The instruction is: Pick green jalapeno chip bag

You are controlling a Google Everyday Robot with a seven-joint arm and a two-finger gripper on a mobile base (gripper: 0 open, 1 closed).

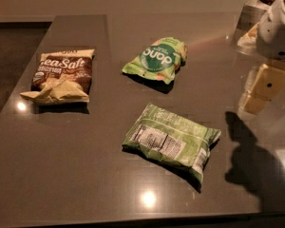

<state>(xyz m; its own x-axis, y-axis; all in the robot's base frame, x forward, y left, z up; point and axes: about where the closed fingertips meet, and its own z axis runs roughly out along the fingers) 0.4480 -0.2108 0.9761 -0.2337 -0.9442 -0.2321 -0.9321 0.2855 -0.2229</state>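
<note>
So the dark, glossy grey-brown bench (85, 175) has three snack bags lying flat on it, all well apart. On the left is a crinkly brown-and-cream "Sea Salt" bag (61, 75). Toward the back middle sits the green jalapeno chip bag (156, 58), small and light-green with a big dark-green circle and white lettering. Nearer the front is a larger pale-green bag (173, 139), white nutrition label up. The robot's cream pincer (259, 94) hangs over the bench's right side, touching none of them.
</note>
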